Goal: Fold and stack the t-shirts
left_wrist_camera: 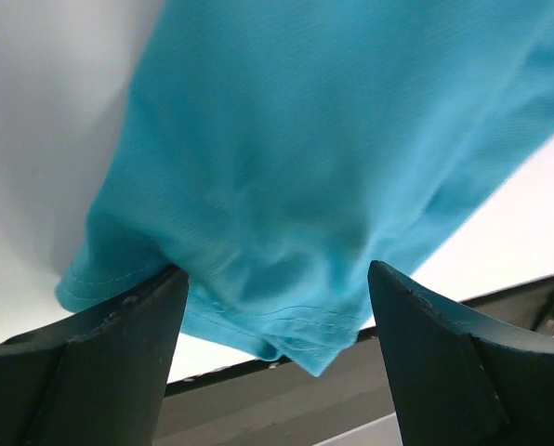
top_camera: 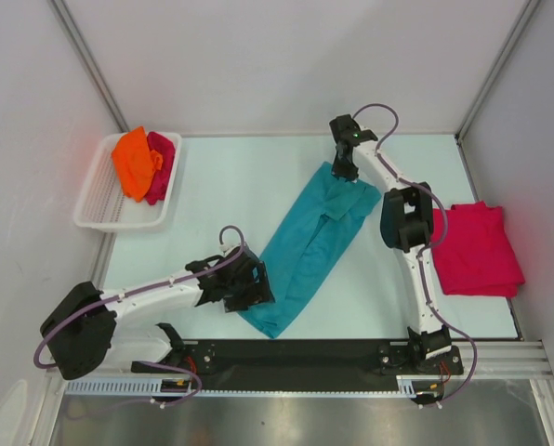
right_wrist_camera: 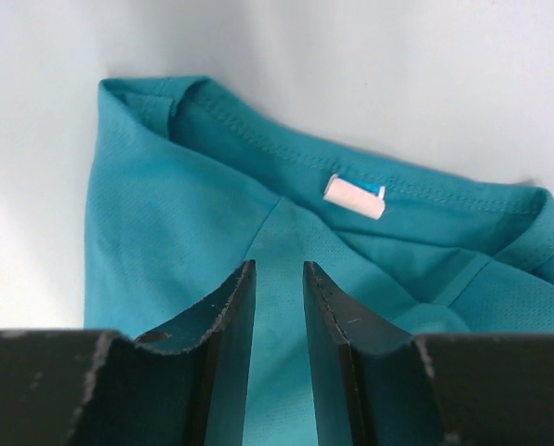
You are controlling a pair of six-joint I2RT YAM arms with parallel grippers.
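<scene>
A teal t-shirt (top_camera: 309, 246) lies in a long diagonal band across the middle of the table. My left gripper (top_camera: 258, 290) is at its near hem and stands open. In the left wrist view the hem corner (left_wrist_camera: 296, 325) hangs loose between the wide-apart fingers (left_wrist_camera: 119, 353). My right gripper (right_wrist_camera: 279, 268) rests over the collar end (top_camera: 344, 172), just short of the white neck label (right_wrist_camera: 354, 197). Its jaws are a narrow gap apart with flat teal cloth (right_wrist_camera: 165, 223) showing between them. A folded crimson-pink t-shirt (top_camera: 481, 249) lies at the right.
A white slatted basket (top_camera: 96, 200) at the far left holds a crumpled orange t-shirt (top_camera: 135, 160) and a crimson-pink one (top_camera: 163, 169). A black strip (top_camera: 305, 353) runs along the near table edge between the arm bases. Walls close in the back and sides.
</scene>
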